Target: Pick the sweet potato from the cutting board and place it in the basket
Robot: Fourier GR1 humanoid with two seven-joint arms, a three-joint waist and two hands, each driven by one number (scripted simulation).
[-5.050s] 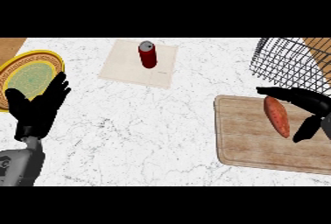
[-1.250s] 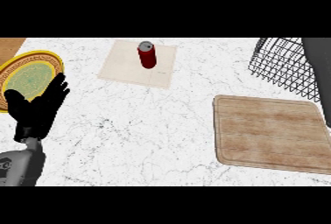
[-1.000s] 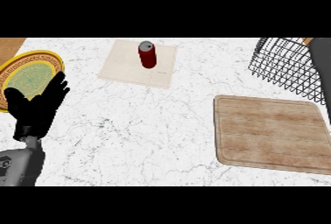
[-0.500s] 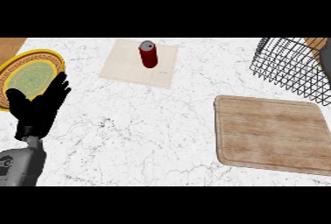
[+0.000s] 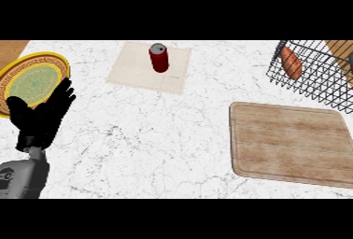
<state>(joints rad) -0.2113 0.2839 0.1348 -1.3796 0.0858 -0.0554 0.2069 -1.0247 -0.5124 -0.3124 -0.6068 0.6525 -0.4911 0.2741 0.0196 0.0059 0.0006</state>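
Potato (image 5: pixel 292 64) sits inside the basket (image 5: pixel 324 84) at far right, long axis running roughly away from me, cutting board (image 5: pixel 293 142) bare, my left hand (image 5: pixel 41 119) resting spread at far left, right hand out of sight.

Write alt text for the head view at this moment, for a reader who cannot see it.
A sweet potato lies in a black wire basket at the counter's far right, and the cutting board nearer the robot is bare. The left hand rests open at the left, beside a yellow plate; a red can stands on a napkin.
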